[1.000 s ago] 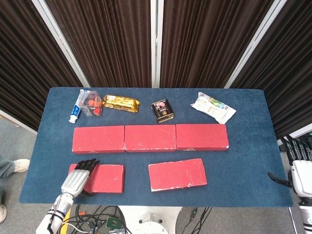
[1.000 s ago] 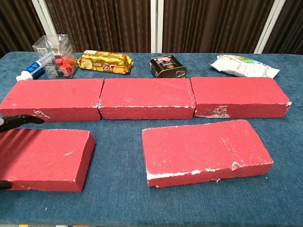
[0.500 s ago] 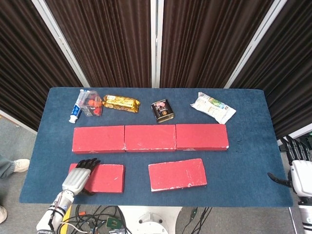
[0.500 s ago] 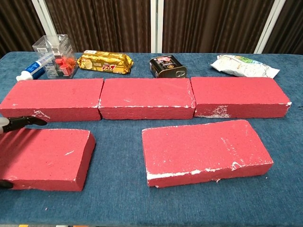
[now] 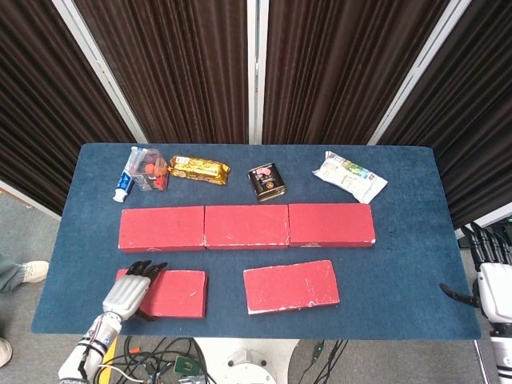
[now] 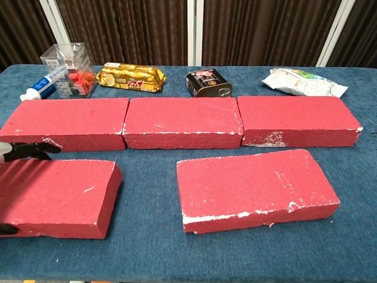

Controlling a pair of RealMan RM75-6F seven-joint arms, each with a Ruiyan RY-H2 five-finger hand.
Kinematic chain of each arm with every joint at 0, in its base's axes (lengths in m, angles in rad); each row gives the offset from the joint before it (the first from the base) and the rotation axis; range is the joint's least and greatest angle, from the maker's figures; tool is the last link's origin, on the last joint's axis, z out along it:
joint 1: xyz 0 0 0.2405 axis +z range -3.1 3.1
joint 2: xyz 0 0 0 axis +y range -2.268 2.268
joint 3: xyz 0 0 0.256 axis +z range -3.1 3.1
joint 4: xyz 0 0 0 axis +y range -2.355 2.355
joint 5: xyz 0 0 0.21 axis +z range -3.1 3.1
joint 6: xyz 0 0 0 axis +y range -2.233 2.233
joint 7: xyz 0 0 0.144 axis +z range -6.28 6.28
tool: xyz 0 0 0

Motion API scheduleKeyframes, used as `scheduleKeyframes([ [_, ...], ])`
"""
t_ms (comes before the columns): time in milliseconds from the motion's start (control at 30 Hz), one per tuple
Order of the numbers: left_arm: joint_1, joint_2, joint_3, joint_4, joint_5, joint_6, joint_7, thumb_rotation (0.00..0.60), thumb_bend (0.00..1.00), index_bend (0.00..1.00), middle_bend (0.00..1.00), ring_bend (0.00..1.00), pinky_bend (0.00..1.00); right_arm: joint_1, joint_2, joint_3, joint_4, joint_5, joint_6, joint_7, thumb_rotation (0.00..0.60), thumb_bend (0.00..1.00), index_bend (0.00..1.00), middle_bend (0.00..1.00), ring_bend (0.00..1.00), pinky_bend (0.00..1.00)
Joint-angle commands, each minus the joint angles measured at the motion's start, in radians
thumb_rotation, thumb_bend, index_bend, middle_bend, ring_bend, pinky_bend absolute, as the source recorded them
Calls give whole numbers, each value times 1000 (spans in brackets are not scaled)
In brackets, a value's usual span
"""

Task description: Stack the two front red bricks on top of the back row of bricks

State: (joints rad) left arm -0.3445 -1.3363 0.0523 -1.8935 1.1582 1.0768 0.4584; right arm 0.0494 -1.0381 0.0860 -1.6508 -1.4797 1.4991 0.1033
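The left brick (image 5: 170,293), the nearer-left of the two front bricks, lies flat on the table (image 5: 400,272) under the left hand (image 5: 128,292), whose fingers (image 5: 146,270) reach over its left end with the tips pointing toward the back row (image 5: 246,226). Over the last second this brick has slid slightly to the right: in the chest view its right edge sits further along than it did, and the dark fingertip at the far left has moved along with it. I read that as the hand working its grip around the brick's end rather than a lift, since the brick is not yet raised and nothing is stacked. The fingers look gently spread and laid across the top; a dark tip at the near edge in the chest view suggests a thumb below, but whether the brick is truly clamped I cannot tell. Beyond the fingertips, just past a strip of cloth, is the left end of the back row, three bricks touching end to end. Well to the right of the fingers the right brick (image 5: 291,286) lies untouched. The right hand (image 5: 494,280) hangs off the table's right edge, fingers spread, holding nothing.
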Motion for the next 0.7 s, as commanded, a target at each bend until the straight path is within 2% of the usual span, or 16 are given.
scheduleKeyframes([
  [33, 12, 24, 10, -41, 46, 38, -4, 600, 0, 0, 206, 0, 0, -2, 1, 1, 0, 2, 2, 2, 600, 0, 0, 0, 0, 0],
  [200, 32, 91, 15, -124, 124, 110, -12, 600, 0, 0, 208, 0, 0, -4, 6, 3, -1, 6, 5, 10, 600, 0, 0, 0, 0, 0],
  [367, 10, 137, -38, -171, 96, 127, -4, 600, 0, 0, 222, 0, 0, -12, 3, -2, 0, -4, 18, 13, 600, 0, 0, 0, 0, 0],
  [500, -47, 134, -105, -186, 14, 111, 71, 600, 0, 0, 222, 0, 0, -10, 4, -2, -6, -2, 13, 2, 600, 0, 0, 0, 0, 0],
  [700, -179, 72, -215, -152, -162, 42, 158, 600, 0, 0, 221, 0, 0, -4, 7, -2, -27, 3, 1, -20, 600, 0, 0, 0, 0, 0],
])
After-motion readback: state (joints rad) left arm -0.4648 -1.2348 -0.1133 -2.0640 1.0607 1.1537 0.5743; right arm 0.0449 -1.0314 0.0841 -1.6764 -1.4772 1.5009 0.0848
